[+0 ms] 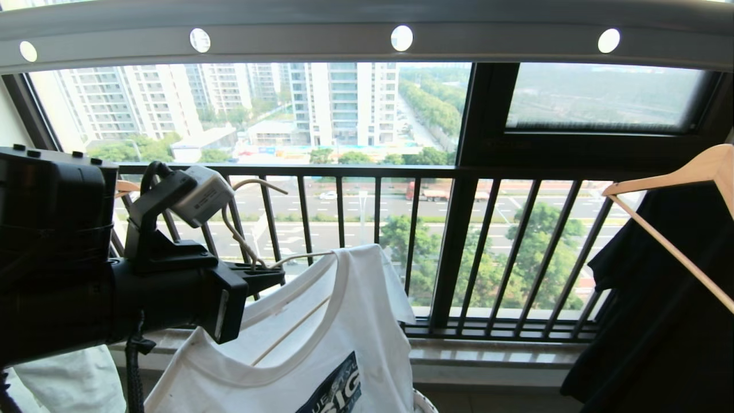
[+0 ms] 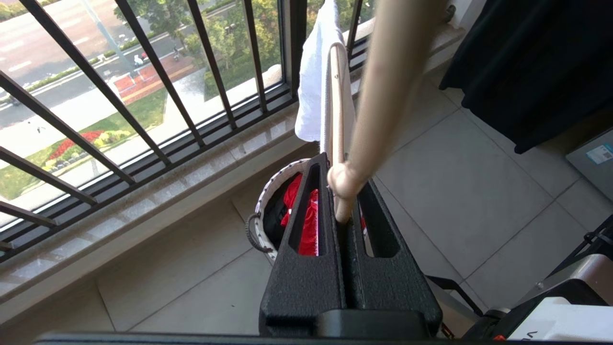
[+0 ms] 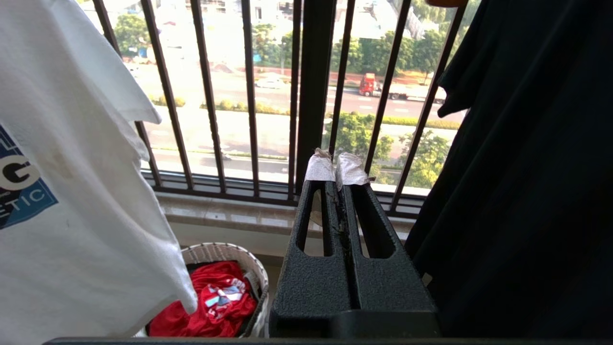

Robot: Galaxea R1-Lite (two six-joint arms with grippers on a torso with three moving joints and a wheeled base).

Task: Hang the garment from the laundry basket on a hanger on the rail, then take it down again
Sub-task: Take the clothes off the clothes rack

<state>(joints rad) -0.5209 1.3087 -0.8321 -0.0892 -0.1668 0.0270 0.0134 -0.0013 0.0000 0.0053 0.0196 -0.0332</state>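
Garment (image 1: pixel 321 350) is hanging on hanger (image 1: pixel 241 229), well below rail (image 1: pixel 367 40) | left gripper (image 1: pixel 269 275) is clamping hanger's neck | right gripper (image 3: pixel 335 167), closed on nothing, is idling | laundry basket (image 3: pixel 249 268) is standing below | hooking or lowering, cannot tell.

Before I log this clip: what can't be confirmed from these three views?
- Laundry basket: head view cuts it off; garment covers part in the right wrist view.
- Right gripper: outside the head view.
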